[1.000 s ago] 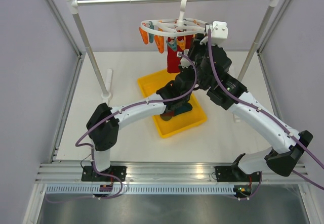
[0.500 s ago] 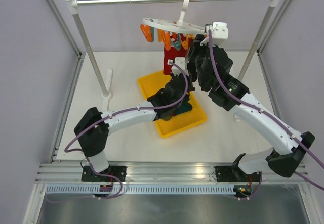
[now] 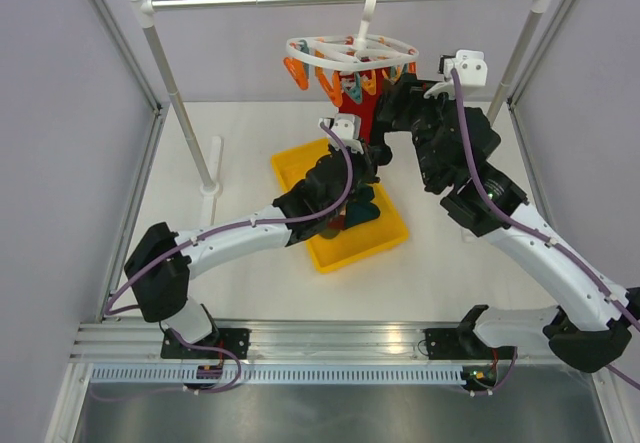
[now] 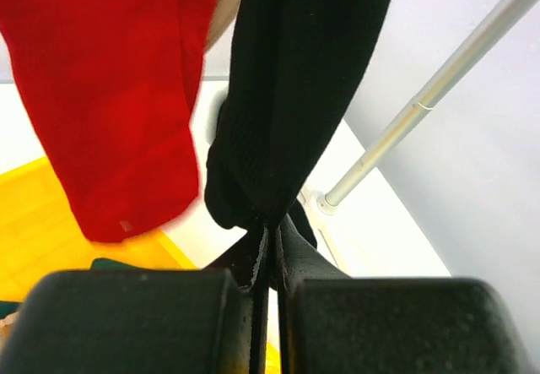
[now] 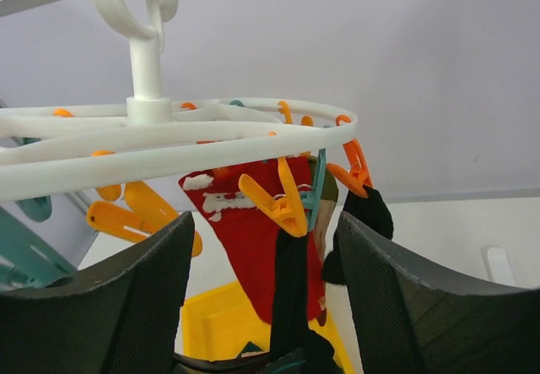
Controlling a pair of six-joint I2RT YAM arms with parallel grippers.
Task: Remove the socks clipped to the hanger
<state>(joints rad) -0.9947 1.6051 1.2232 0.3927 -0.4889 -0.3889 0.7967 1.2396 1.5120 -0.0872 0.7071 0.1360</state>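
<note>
The white ring hanger [image 3: 350, 55] hangs by its hook from the rail, with orange and teal clips under it. A red sock [image 3: 350, 113] and a black sock [image 4: 304, 78] dangle from the clips. My left gripper [image 4: 270, 237] is shut on the black sock's lower end, beside the red sock [image 4: 110, 95]. My right gripper [image 5: 263, 222] is open just below the hanger [image 5: 169, 129]. Its fingers stand either side of the orange clip [image 5: 278, 201] that holds the black sock [image 5: 291, 298]. Another black sock [image 5: 367, 214] hangs from a clip to the right.
A yellow tray [image 3: 300, 168] lies under the hanger with a dark teal sock [image 3: 362, 213] in it. The metal rail [image 3: 300, 0] rests on two posts [image 3: 180, 103] [image 3: 510, 73]. Grey walls close in the white table on three sides.
My left gripper has risen and shut on the black sock. My right gripper has opened wider and drawn back to the right of the hanger, which has swung.
</note>
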